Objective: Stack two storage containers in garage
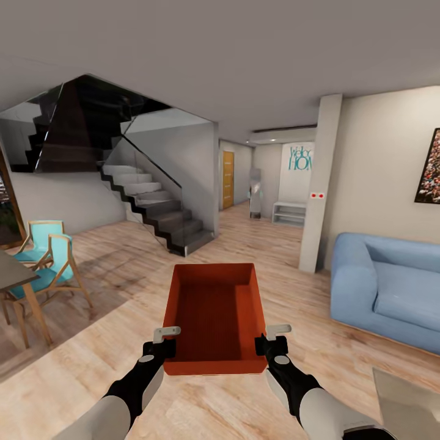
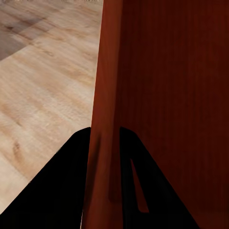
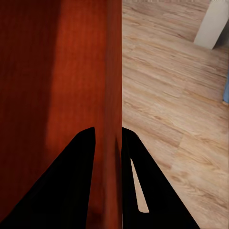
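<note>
Open wood-plank floor ahead toward hallway, between staircase left and pillar right. Blue sofa blocking right side; table and teal chairs crowding left.

Teal lettering on the far hallway wall reads partly "HOM"; the upper line partly reads "Welc".

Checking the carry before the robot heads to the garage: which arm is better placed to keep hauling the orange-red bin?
Neither alone. The left gripper pinches the storage container's left wall, the right gripper its right wall, both near the front corners, so both should carry.
</note>
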Controlling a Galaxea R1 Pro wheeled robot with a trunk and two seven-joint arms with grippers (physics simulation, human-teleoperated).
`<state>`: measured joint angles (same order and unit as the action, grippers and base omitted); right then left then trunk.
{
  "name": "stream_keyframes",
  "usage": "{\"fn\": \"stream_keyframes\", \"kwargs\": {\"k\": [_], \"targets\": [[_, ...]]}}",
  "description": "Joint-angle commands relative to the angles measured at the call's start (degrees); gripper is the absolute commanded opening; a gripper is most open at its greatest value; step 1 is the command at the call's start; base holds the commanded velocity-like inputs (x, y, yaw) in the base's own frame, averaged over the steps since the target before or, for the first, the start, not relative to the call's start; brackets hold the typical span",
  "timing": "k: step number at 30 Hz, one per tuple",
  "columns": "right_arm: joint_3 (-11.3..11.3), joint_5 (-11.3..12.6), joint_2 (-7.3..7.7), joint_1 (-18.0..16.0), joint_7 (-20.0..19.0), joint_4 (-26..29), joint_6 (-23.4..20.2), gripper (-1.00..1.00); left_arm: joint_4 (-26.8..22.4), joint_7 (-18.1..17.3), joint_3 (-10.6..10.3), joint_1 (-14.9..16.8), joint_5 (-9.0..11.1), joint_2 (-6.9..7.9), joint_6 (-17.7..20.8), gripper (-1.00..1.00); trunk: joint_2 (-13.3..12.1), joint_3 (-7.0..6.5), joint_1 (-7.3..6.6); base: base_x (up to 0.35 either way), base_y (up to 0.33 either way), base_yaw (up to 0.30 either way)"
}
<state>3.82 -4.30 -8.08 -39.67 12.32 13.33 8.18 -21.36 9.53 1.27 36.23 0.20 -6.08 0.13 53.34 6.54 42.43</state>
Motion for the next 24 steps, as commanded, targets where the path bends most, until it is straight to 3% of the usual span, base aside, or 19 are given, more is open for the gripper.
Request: {"fn": "stream_keyframes", "kwargs": {"k": [1, 24], "targets": [[-0.4, 0.1, 0.24, -0.1, 0.6, -0.2, 0.1, -1.00, -0.3, 0.4, 0.4, 0.1, -0.7, 0.02, 0.1, -1.00, 0.1, 0.08, 0.04, 0.322, 0.000, 0.000], [-0.4, 0.1, 0.25, -0.1, 0.6, -0.2, 0.1, -1.00, -0.4, 0.3, 0.4, 0.1, -0.7, 0.02, 0.1, -1.00, 0.1, 0.08, 0.04, 0.322, 0.000, 0.000]]}}
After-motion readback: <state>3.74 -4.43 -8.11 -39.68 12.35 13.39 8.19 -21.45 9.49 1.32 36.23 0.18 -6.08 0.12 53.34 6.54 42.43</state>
